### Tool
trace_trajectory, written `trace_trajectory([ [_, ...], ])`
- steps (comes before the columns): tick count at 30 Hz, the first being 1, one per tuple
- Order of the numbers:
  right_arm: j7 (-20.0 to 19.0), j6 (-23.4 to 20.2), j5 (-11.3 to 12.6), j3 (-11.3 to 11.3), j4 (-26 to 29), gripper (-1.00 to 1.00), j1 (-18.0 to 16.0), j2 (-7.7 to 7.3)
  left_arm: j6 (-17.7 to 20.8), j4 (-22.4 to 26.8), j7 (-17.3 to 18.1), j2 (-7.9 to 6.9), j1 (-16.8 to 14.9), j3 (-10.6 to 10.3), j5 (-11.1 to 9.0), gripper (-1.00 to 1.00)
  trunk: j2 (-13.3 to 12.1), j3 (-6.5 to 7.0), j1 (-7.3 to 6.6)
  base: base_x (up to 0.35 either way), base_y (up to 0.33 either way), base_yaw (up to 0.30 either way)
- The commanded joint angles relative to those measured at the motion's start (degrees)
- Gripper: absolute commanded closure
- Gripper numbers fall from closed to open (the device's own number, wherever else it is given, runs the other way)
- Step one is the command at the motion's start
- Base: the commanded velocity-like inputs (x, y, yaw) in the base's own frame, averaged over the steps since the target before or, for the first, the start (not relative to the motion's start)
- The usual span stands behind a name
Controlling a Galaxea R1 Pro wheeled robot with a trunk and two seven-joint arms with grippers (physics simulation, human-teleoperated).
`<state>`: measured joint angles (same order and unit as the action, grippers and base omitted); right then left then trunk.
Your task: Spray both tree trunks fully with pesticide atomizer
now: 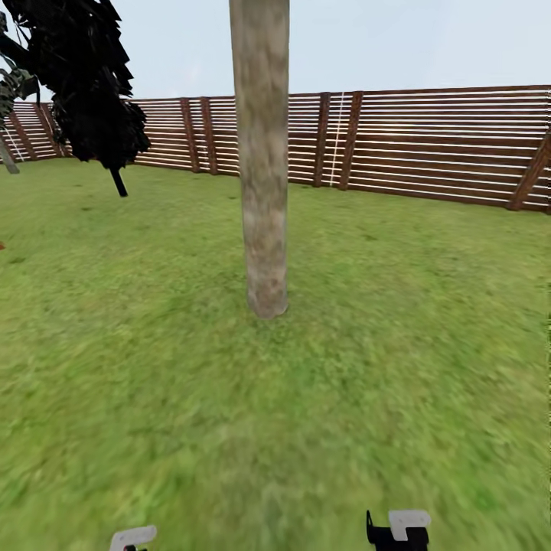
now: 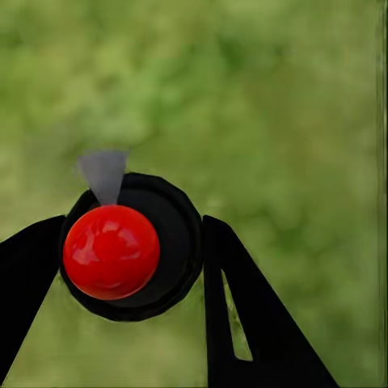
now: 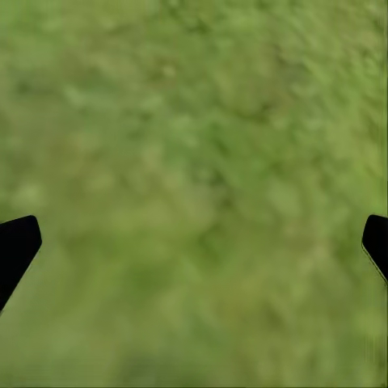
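Observation:
A thick grey-brown mottled tree trunk (image 1: 262, 161) rises from the grass lawn (image 1: 153, 367) straight ahead in the head view, its crown cut off above. In the left wrist view my left gripper (image 2: 129, 259) is shut on the pesticide atomizer (image 2: 162, 234), a black bottle seen from above with a round red top (image 2: 111, 251) and a small grey nozzle. Its black fingers (image 2: 242, 307) press on both sides. My right gripper (image 3: 194, 242) is open over bare grass, its two fingertips wide apart. Parts of both arms peek in at the head view's lower edge.
A brown slatted wooden fence (image 1: 428, 141) runs across the back of the garden. A dark leafy tree (image 1: 88, 84) stands at the far left near the fence. Grass spreads all around the trunk.

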<state>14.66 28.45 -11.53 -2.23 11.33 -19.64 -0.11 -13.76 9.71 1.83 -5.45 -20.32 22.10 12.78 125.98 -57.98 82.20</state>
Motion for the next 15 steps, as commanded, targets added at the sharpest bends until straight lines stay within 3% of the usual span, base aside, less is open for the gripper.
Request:
trace_trajectory([
  [1, 0.28, 0.11, -0.6, -0.23, -0.08, -1.0, -0.05, 0.02, -0.21, -0.04, 0.17, 0.01, 0.0, 0.49, 0.49, 1.0, 0.02, -0.05, 0.03, 0.339, 0.0, -0.2],
  [9, 0.24, 0.09, -0.67, -0.23, -0.12, -1.0, -0.05, -0.01, -0.21, -0.01, 0.13, 0.0, -0.02, 0.53, 0.43, 1.0, 0.02, -0.05, 0.03, 0.339, 0.0, -0.011],
  [15, 0.19, 0.27, -0.52, -0.25, -4.05, -1.0, -0.05, 0.21, -1.15, 1.71, 0.34, -0.11, -0.06, 0.75, 0.06, 1.0, 0.02, -0.05, 0.03, 0.339, 0.0, 0.0],
])
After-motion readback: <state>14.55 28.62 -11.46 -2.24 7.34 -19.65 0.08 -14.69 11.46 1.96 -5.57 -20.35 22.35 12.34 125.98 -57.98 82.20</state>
